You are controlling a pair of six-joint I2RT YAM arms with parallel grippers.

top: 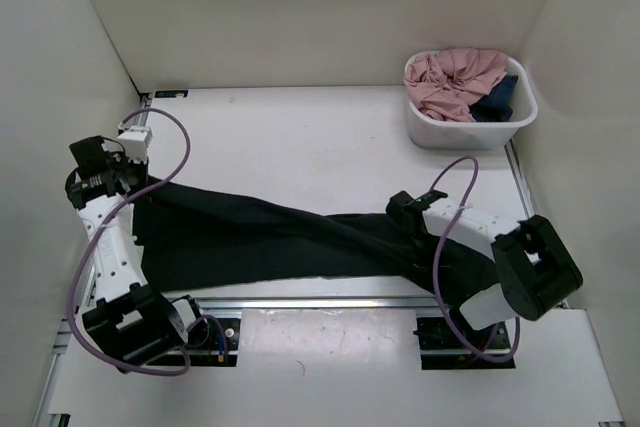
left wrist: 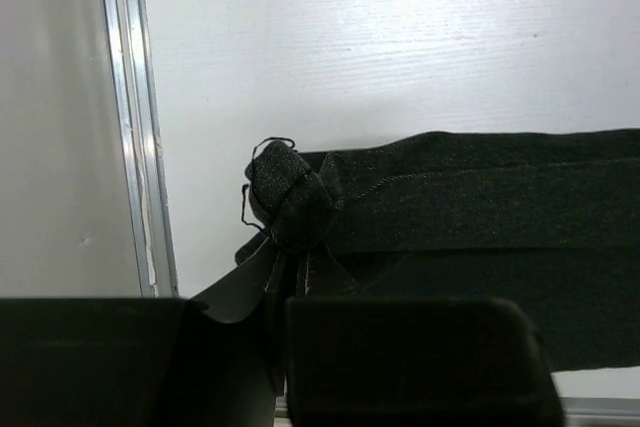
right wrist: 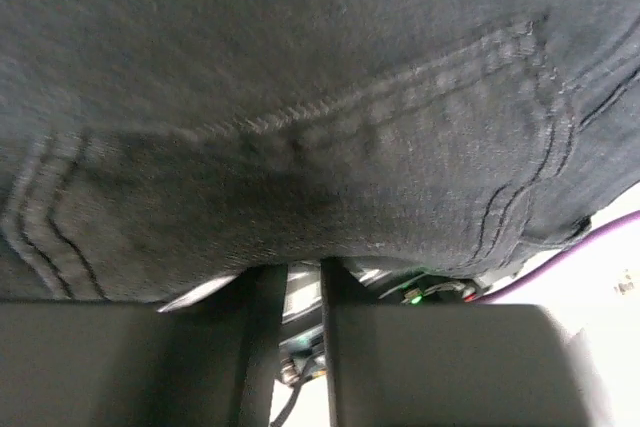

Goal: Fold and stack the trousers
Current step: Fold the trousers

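The trousers (top: 270,237) lie stretched across the worktop (top: 300,137), nearer the arms than the tub (top: 455,133) and reaching far to its left. At the end farthest from the tub, the left tool (left wrist: 280,299) is clamped on a bunched hem (the cloth puckers out above its tips). At the end nearest the tub, the right tool (right wrist: 303,272) has its fingers drawn close, nipping the cloth's stitched edge.

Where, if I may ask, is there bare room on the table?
Free: the far table between trousers, back wall and bin. Crowded: the near half, trousers stretched between left gripper and right gripper.
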